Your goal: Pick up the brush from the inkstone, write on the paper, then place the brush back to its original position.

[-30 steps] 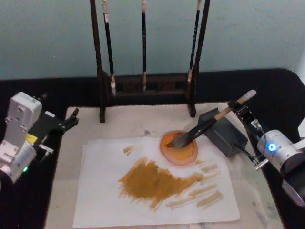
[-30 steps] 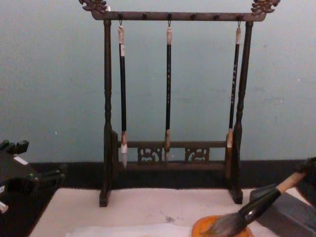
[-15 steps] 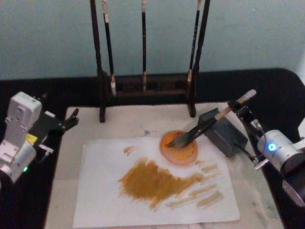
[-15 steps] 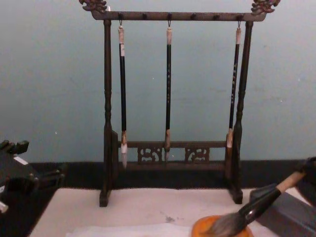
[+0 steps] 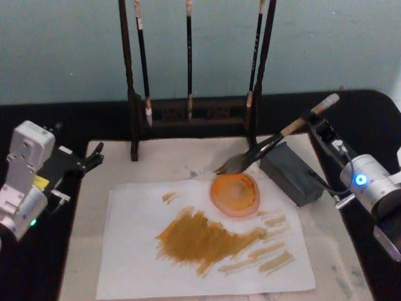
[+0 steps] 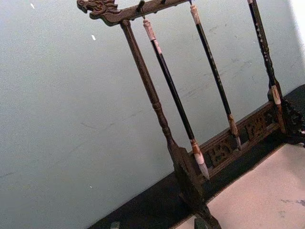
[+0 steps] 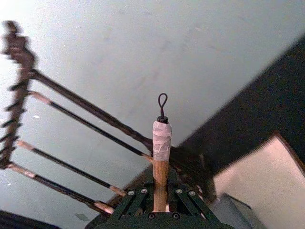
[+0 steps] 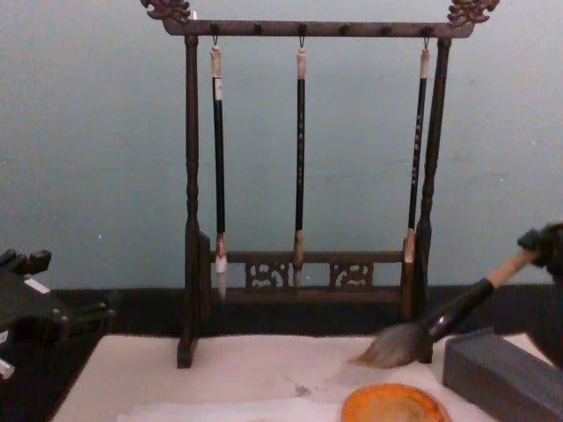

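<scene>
The brush (image 5: 269, 145) hangs tilted in the air, its grey tuft (image 5: 230, 165) just behind the orange dish (image 5: 235, 194) and its handle passing over the dark grey inkstone (image 5: 293, 174). My right gripper (image 5: 313, 124) is shut on the tan handle near its white-wrapped end (image 7: 161, 139). From the chest view the tuft (image 8: 391, 347) floats above the dish (image 8: 391, 406). The paper (image 5: 135, 254) lies in front with brown strokes (image 5: 203, 238) across it. My left gripper (image 5: 91, 160) stays parked at the table's left edge, open, holding nothing.
A dark wooden rack (image 5: 188, 116) with three thin hanging brushes (image 8: 300, 158) stands at the back of the cream felt mat (image 5: 169, 164). The black table edge (image 5: 369, 113) runs behind and to both sides.
My right gripper has lifted the brush up and back: the tuft left the orange dish and the handle rose off the inkstone. The left arm has not moved.
</scene>
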`<state>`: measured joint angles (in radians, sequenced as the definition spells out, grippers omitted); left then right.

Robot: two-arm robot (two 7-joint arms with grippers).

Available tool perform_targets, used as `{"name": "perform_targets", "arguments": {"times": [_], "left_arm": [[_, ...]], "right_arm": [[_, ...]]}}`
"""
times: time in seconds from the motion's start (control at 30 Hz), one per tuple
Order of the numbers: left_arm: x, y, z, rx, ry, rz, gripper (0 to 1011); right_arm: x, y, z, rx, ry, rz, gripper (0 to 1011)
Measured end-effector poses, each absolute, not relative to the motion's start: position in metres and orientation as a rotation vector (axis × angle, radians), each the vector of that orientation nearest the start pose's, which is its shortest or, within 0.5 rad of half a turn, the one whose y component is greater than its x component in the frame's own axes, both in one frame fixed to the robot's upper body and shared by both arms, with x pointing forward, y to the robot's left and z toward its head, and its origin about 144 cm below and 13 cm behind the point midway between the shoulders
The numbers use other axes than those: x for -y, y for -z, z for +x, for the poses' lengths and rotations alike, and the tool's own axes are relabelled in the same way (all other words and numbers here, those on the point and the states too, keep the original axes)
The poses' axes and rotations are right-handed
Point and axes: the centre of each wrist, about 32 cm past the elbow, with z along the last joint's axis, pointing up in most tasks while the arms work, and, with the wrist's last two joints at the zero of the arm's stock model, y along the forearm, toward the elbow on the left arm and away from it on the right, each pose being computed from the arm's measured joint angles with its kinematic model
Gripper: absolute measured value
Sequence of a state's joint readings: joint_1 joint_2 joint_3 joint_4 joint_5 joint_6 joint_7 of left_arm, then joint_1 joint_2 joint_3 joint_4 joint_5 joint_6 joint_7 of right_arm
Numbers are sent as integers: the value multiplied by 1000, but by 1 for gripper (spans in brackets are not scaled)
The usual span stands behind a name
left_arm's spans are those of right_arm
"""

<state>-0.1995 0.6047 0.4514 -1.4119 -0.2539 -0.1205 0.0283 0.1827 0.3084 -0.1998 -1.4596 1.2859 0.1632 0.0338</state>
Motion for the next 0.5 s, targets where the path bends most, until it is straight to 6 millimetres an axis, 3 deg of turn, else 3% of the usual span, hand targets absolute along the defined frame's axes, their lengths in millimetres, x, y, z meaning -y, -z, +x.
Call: {"name": "perform_targets", "arguments": {"times": [0.5], "left_arm": [[-310,-1140,489,285,-1248,304,1010]], "right_arm": [[264,-1202,493,-545,1069,464,161]]}}
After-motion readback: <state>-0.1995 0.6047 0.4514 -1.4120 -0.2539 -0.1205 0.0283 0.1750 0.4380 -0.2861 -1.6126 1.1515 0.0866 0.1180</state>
